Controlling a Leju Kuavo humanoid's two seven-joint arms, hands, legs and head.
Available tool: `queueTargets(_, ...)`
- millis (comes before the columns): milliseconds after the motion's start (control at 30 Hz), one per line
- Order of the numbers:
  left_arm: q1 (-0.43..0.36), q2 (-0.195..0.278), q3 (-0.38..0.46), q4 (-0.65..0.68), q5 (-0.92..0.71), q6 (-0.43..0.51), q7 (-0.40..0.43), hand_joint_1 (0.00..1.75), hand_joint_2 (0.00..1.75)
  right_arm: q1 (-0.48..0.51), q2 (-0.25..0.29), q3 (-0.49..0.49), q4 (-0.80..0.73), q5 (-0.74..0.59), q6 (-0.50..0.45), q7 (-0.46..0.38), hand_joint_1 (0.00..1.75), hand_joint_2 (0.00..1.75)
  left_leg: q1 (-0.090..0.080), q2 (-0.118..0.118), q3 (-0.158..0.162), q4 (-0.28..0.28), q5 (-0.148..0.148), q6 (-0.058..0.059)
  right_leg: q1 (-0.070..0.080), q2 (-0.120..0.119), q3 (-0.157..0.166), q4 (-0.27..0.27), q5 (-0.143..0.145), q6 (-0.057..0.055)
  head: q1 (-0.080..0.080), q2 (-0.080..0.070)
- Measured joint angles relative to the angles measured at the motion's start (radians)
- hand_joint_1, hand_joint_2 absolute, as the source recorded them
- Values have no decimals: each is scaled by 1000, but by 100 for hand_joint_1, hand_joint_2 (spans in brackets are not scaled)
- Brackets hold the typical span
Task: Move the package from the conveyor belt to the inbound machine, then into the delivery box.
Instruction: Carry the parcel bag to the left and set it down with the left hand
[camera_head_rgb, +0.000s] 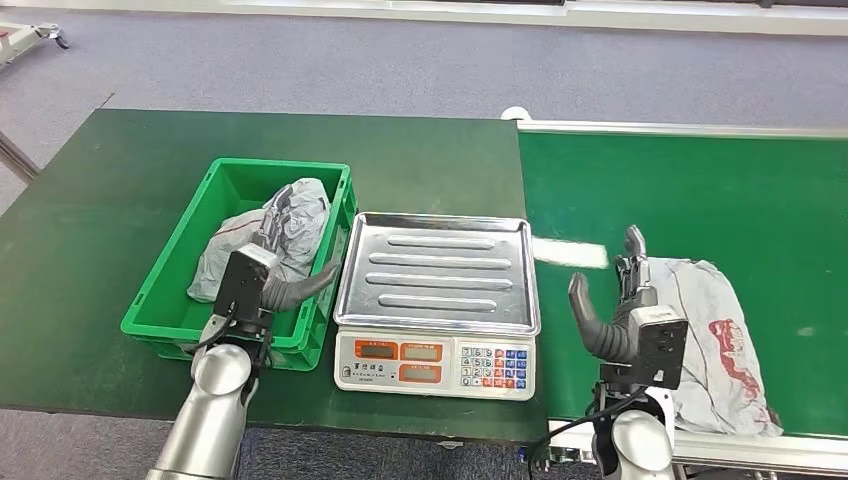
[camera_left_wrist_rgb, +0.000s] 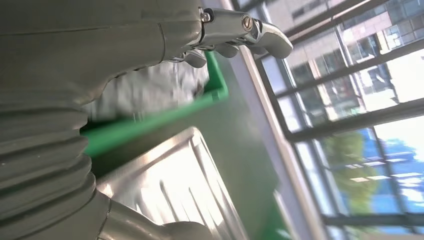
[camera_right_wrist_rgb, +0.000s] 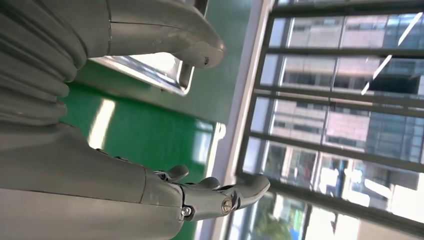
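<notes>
Barely begun: package (camera_head_rgb: 712, 340) on conveyor belt (camera_head_rgb: 700, 190) right of scale (camera_head_rgb: 437, 300), beside spread, empty right hand (camera_head_rgb: 622, 300); left hand (camera_head_rgb: 270, 280) also open and empty over green box (camera_head_rgb: 170, 300), left of scale, already holding grey bags (camera_head_rgb: 270, 235); weighing and boxing left.

We see the scale (camera_head_rgb: 436, 300) between our hands, its steel tray bare. Left of the scale, the green crate (camera_head_rgb: 176, 262) walls rise beside our left hand (camera_head_rgb: 262, 285). Right of the scale, open conveyor belt (camera_head_rgb: 680, 190) surrounds the package (camera_head_rgb: 715, 340).
</notes>
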Motion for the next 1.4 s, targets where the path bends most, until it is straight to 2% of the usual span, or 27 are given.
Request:
queueTargets(133,46,-67,-16,-46,86,-7,-25,0,175,-15,3,32,15,125,-154,-21,0,175,0,-1,0,0,0,0,0,-1,0,0,0,0,0,0)
queueTargets(233,49,-110,-40,-50,93,25,-32,0,175,-31,7,58,39,157,-203,-18,0,175,0,-1,0,0,0,0,0,-2,0,0,0,0,0,0)
queueTargets(367,49,-140,-57,-50,122,57,-31,0,175,-43,10,74,79,97,-169,11,0,175,0,-1,0,0,0,0,0,-2,0,0,0,0,0,0)
queueTargets(500,49,-147,-62,-44,159,78,-15,0,175,-62,11,81,148,-7,-84,40,0,175,0,-1,0,0,0,0,1,-2,0,0,0,0,0,0)
queueTargets(600,48,-148,-64,-38,167,78,-10,0,175,-74,11,85,191,-30,-66,42,0,175,1,-1,0,0,0,0,1,-2,0,0,0,0,0,0)
queueTargets(733,48,-149,-66,-32,169,82,-7,0,175,-83,11,88,220,-34,-59,43,0,0,1,-1,0,0,0,0,1,-2,0,0,0,0,0,0)
queueTargets(1200,43,-150,-83,-16,142,88,-9,0,175,-98,19,139,260,-3,-29,51,0,0,1,-1,0,0,0,0,1,-2,0,0,0,0,0,0)
queueTargets(1333,43,-150,-83,-17,138,87,-12,0,175,-124,23,157,269,9,-23,60,0,175,1,-1,0,0,0,0,1,-2,0,0,0,0,0,0)
queueTargets(1400,43,-150,-83,-17,138,85,-11,0,175,-131,24,165,271,14,-23,66,0,175,1,-1,0,0,1,0,1,-2,0,0,0,0,0,0)
